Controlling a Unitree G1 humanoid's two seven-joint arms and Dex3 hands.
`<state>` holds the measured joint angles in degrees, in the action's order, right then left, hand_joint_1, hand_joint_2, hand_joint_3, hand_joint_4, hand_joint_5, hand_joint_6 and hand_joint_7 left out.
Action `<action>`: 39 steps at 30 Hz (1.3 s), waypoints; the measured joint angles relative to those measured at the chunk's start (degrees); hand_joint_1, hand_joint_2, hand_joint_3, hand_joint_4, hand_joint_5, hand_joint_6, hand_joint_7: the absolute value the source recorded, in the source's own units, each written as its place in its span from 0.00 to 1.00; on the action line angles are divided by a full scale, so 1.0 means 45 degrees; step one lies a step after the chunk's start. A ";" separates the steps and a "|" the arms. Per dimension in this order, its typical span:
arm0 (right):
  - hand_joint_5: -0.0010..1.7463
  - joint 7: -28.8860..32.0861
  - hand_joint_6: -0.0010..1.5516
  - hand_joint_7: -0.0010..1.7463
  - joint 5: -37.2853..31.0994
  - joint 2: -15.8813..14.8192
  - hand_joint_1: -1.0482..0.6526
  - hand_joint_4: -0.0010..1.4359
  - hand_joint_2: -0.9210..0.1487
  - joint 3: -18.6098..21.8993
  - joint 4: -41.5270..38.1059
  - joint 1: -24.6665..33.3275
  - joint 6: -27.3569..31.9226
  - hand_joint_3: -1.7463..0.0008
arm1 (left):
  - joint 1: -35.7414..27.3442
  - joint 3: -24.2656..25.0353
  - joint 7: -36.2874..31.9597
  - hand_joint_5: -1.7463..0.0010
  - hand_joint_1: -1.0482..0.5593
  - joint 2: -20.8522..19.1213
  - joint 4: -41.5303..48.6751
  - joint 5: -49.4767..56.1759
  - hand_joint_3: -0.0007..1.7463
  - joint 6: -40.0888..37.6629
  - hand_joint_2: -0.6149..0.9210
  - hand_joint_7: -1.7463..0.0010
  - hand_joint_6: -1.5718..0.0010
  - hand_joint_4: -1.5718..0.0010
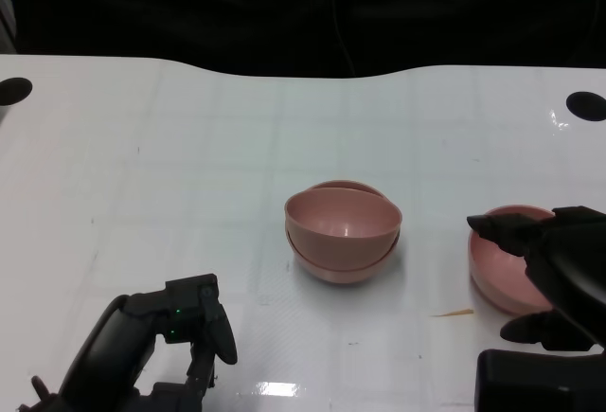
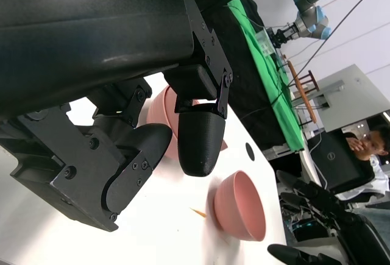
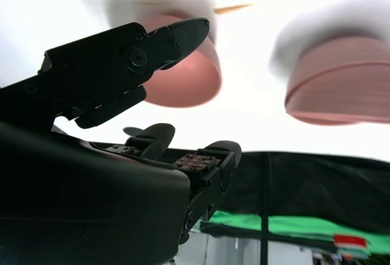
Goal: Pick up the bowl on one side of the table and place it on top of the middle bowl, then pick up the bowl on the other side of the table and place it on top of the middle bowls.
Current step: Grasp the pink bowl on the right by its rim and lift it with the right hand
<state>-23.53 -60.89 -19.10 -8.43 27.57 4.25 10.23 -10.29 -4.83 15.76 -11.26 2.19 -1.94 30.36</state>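
Two pink bowls (image 1: 343, 232) are seen nested at mid counter (image 1: 189, 166); a third bowl (image 1: 502, 256) lies to their right, just beside the right robot hand (image 1: 554, 275), whose spread fingers flank its rim without gripping; the left robot hand (image 1: 185, 327) is held well apart, empty, fingers closed.

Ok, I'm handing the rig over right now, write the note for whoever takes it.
Left hand: closed, holding nothing, low near the table's front edge.
Right hand: open, fingers spread at the right bowl, no grip visible yet.
Middle stack: two pink bowls nested at table centre, so the first placement is done.
Left to do: grip the right bowl, lift it and set it on top of the middle stack.
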 measured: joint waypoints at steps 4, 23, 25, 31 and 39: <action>0.13 -0.0128 0.28 0.01 -0.0245 -0.0102 0.29 0.31 0.11 -0.0282 -0.0647 -0.0468 0.0125 1.00 | 0.0043 0.0003 -0.0016 0.00 0.61 0.0078 -0.0005 0.0219 0.87 -0.0006 0.63 0.11 0.50 0.45; 0.13 0.0092 0.32 0.02 -0.1327 -0.0235 0.33 0.53 0.03 -0.2427 -0.6532 -0.3350 0.1277 0.99 | 0.0080 0.0027 -0.0039 0.00 0.64 0.0182 -0.0057 0.0530 0.86 -0.0019 0.64 0.11 0.50 0.46; 0.13 0.0215 0.33 0.02 -0.1326 -0.0244 0.33 0.55 0.01 -0.2648 -0.7124 -0.3576 0.1385 0.99 | 0.0078 0.0031 -0.0039 0.00 0.63 0.0179 -0.0061 0.0530 0.86 -0.0012 0.64 0.11 0.50 0.46; 0.71 0.1008 0.46 0.01 -0.1183 -0.0277 0.40 0.53 0.00 -0.3089 -0.8216 -0.4305 0.1373 0.95 | 0.0079 0.0038 -0.0039 0.00 0.63 0.0173 -0.0066 0.0533 0.86 -0.0011 0.63 0.11 0.50 0.46; 0.84 0.2689 0.59 0.03 -0.0479 -0.0518 0.46 0.59 0.00 -0.3244 -0.9497 -0.4874 0.0644 0.89 | 0.0077 0.0043 -0.0039 0.00 0.63 0.0169 -0.0073 0.0546 0.87 -0.0009 0.63 0.11 0.50 0.46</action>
<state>-11.43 -63.04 -21.43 -23.03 -15.17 -17.68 13.13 -9.94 -4.64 15.58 -10.50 1.86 0.52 30.33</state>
